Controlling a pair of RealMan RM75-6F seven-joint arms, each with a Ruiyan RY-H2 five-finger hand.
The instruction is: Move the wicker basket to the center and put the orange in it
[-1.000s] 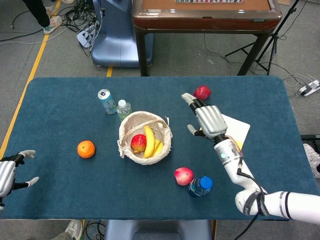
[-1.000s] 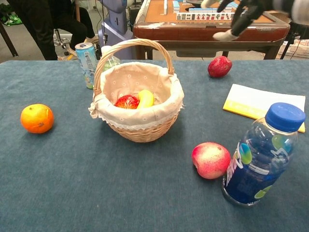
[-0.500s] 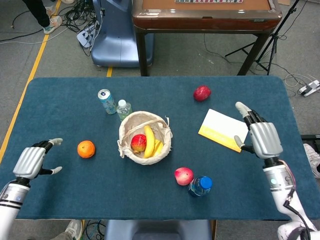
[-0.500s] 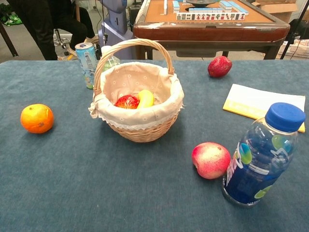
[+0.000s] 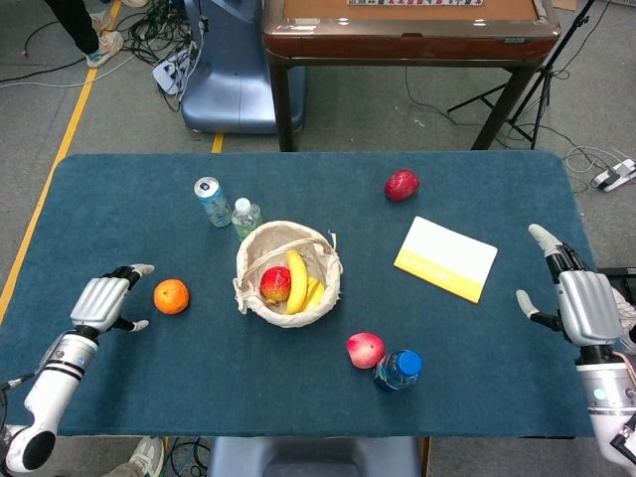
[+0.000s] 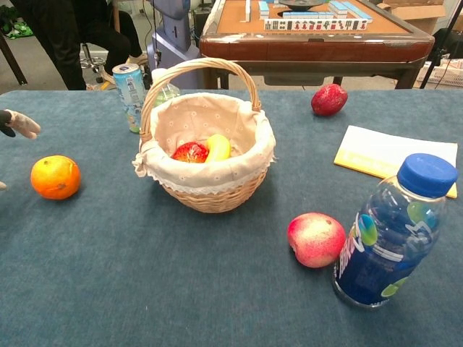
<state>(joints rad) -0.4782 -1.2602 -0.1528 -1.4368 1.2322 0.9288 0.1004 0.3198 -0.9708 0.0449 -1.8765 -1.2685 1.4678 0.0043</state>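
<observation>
The basket (image 5: 288, 273) sits near the middle of the blue worktop (image 5: 149, 388), its handle arching over a cloth lining. Inside lie a banana (image 5: 297, 279) and a red fruit (image 5: 275, 284) side by side. The orange (image 5: 171, 296) rests on the worktop to the left of the basket, well apart from it.

The left hand (image 5: 103, 303) hovers just beside the orange on its outer side, fingers (image 5: 138, 269) spread and reaching toward the fruit with nothing held; whether any fingertip touches the orange cannot be told. In the chest view two fingertips of this hand show at the left edge, one above the orange (image 6: 55, 177) and one beside it. The right hand (image 5: 581, 303) is at the far right edge of the worktop, fingers apart and empty, away from everything else.

Behind the basket stand a can (image 5: 212, 201) and a small clear bottle (image 5: 245, 215), close together. A dark red fruit (image 5: 401, 185) lies toward the back right, and a white and yellow booklet (image 5: 446, 258) lies flat to the right of the basket. Toward the front, a pinkish apple (image 5: 365, 350) sits just beside a blue-capped bottle (image 5: 397, 369).
</observation>
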